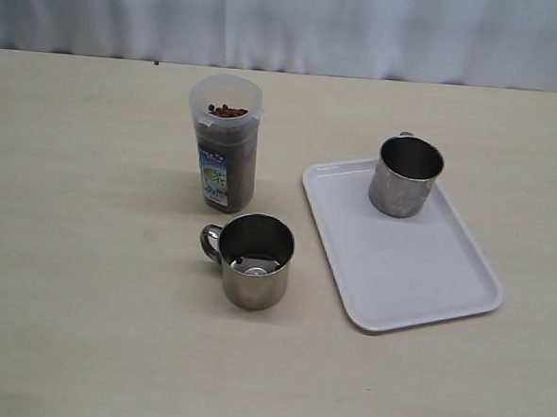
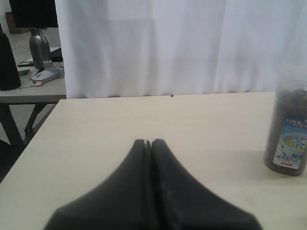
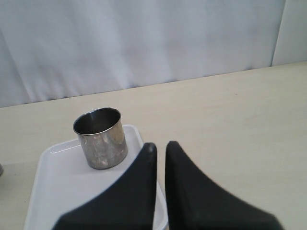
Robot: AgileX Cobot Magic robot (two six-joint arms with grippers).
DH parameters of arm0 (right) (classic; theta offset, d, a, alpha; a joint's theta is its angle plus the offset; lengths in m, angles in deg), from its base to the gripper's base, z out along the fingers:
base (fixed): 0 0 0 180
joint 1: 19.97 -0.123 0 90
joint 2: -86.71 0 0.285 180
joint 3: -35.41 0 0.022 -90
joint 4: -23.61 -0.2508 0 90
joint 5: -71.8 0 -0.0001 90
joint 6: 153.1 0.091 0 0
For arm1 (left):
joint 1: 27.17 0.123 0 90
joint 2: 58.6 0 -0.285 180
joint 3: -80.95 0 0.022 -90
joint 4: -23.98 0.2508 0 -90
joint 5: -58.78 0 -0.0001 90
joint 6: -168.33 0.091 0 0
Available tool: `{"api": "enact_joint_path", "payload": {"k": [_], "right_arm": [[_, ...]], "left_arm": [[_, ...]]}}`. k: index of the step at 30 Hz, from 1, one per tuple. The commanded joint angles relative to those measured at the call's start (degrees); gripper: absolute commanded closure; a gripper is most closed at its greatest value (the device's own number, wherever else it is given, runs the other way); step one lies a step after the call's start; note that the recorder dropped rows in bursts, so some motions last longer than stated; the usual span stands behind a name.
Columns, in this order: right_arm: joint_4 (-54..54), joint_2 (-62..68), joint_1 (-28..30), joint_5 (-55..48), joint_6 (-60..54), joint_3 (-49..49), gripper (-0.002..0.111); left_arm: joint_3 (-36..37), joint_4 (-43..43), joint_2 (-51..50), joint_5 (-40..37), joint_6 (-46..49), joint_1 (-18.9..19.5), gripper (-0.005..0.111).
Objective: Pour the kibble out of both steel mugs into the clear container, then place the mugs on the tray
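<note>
While my left gripper (image 2: 148, 143) and right gripper (image 3: 160, 146) are both sitting closed on nothing, I am eyeing the empty mug (image 1: 254, 261) standing just left of the tray (image 1: 416, 274), handle (image 1: 209, 242) pointing away from it, probably nearer my left arm.

Left pincer (image 2: 147, 143), right pincer (image 3: 161, 145), both matte black, wedge-shaped, seemingly smooth plastic

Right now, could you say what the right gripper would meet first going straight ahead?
Likely nothing near: the right gripper points past the mug on the tray, toward the white curtain; depth unclear.
</note>
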Motion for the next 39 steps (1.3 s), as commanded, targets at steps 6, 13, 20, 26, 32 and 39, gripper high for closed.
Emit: {"api": "enact_joint_path", "payload": {"k": [6,13,20,26,32,39], "right_arm": [[1.2,-0.1,-0.2,0.0,-1.4,-0.1,0.103],[1.8,-0.1,-0.2,3.2,-1.7,-0.1,0.103],[-4.3,-0.1,-0.2,10.7,-0.7,-0.1,0.103],[-27.8,-0.1,-0.2,29.7,-0.1,-0.1,0.103],[-32.5,-0.1,-0.2,46.0,1.2,-0.1,0.103],[-0.3,3.0,-0.2,26.1,18.5,-0.1,0.103]], "left_arm": [[0.2,-0.1,0.2,0.3,-0.4,-4.0,0.107],[0.2,-0.1,0.2,0.7,-0.4,-4.0,0.107],[0.2,-0.1,0.2,0.7,-0.4,-4.0,0.107],[0.2,-0.1,0.2,0.7,-0.4,-4.0,0.107],[0.2,-0.1,0.2,0.7,-0.4,-4.0,0.107],[0.2,0.0,0.2,0.7,-0.4,-4.0,0.107]]}}
